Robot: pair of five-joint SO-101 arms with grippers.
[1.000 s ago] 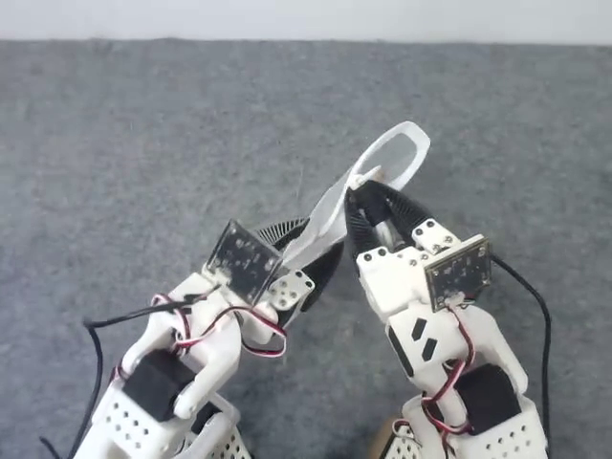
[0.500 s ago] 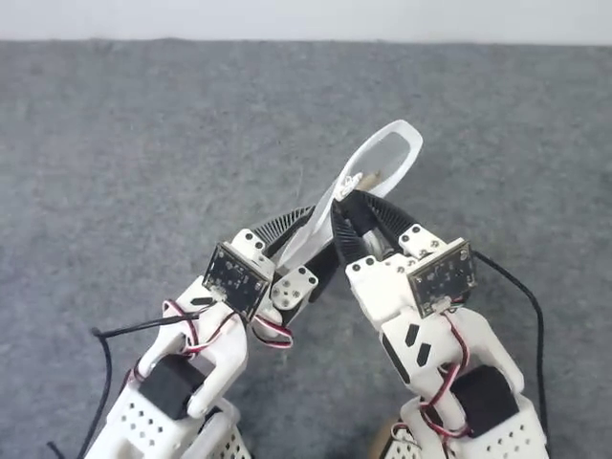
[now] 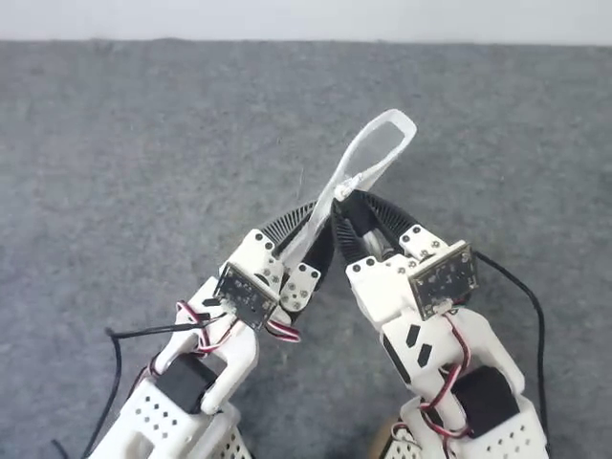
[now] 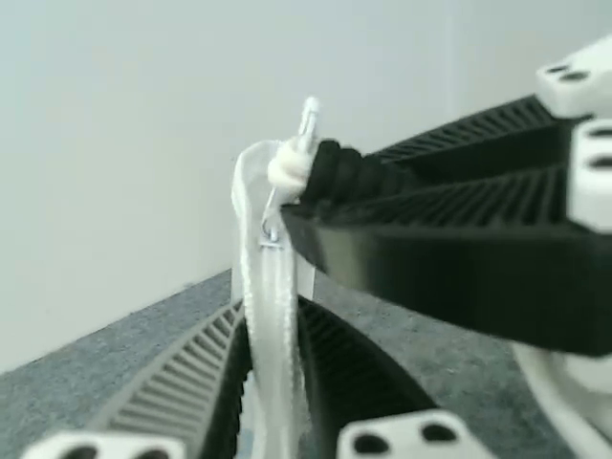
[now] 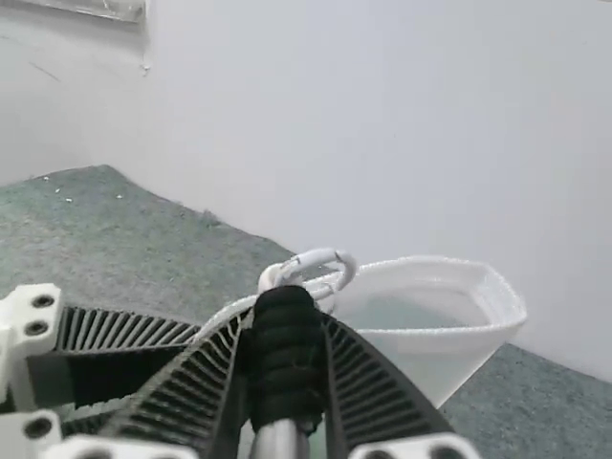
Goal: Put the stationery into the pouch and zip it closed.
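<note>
We see the left gripper (image 4: 273, 330) clamped on the pouch (image 3: 378, 153) edge, apparently steadying it, while the right gripper (image 5: 284, 311) pinches the zipper pull (image 5: 311, 265) for closing.

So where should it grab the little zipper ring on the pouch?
Probably by the ring pull itself, pinched flat across its thin loop. It sticks out past the top edge of the pouch, which is held up on edge, so coming along that edge, as the right gripper sits now, looks best.
</note>
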